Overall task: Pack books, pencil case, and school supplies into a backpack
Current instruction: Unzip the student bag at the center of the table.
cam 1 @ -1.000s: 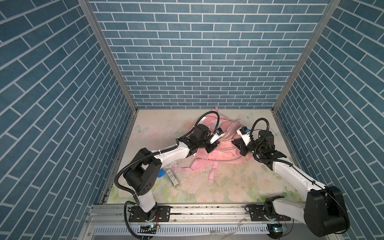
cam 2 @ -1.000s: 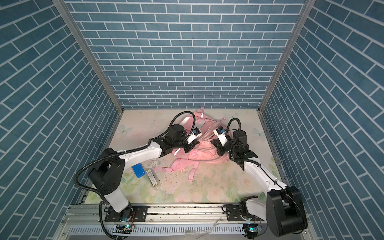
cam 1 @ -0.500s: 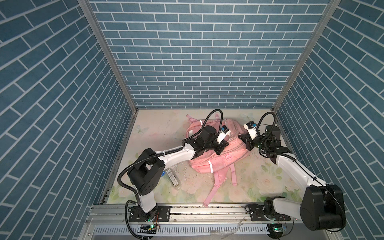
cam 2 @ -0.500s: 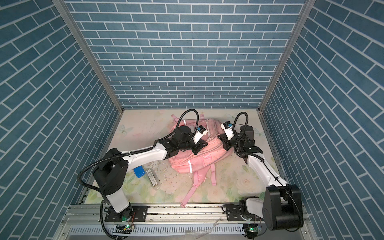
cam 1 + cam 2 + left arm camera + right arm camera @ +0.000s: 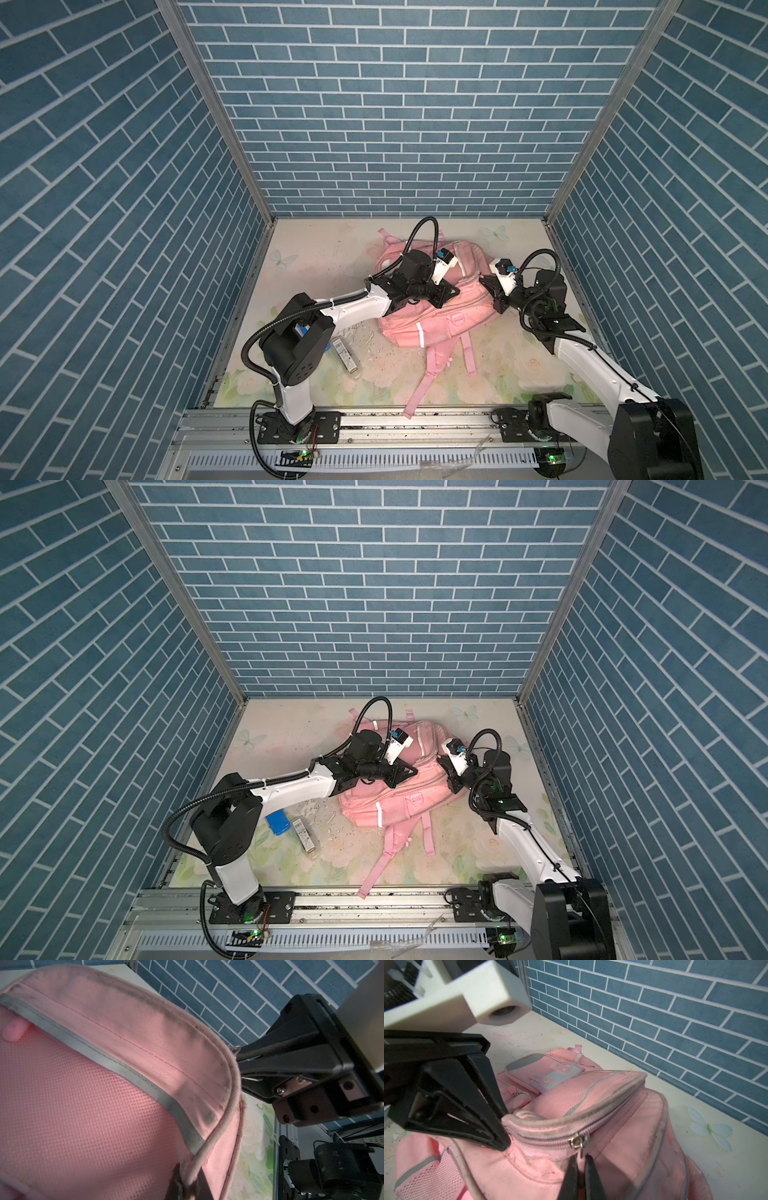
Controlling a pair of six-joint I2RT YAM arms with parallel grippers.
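Note:
The pale pink backpack (image 5: 432,322) (image 5: 390,808) lies mid-table, with its straps trailing toward the front rail. My left gripper (image 5: 451,293) (image 5: 409,771) is shut on the backpack's corded rim (image 5: 190,1184). My right gripper (image 5: 488,286) (image 5: 446,766) is shut on the pull tab (image 5: 580,1167) that hangs from the metal zipper slider (image 5: 578,1140). The zipper looks shut from the slider back toward my left gripper (image 5: 503,1140). A blue pencil sharpener (image 5: 277,823) lies beside the left arm. The books and the pencil case are out of view.
A clear oblong box with a printed label (image 5: 305,837) (image 5: 345,356) lies next to the sharpener. White flakes (image 5: 316,808) litter the mat by the backpack's left side. One strap (image 5: 415,399) reaches the front rail. Brick walls close in on three sides.
The bunched backpack has been pulled out fuller and shifted toward the front, and its straps now trail forward. Both grippers kept their hold. Little has moved in the last half second.

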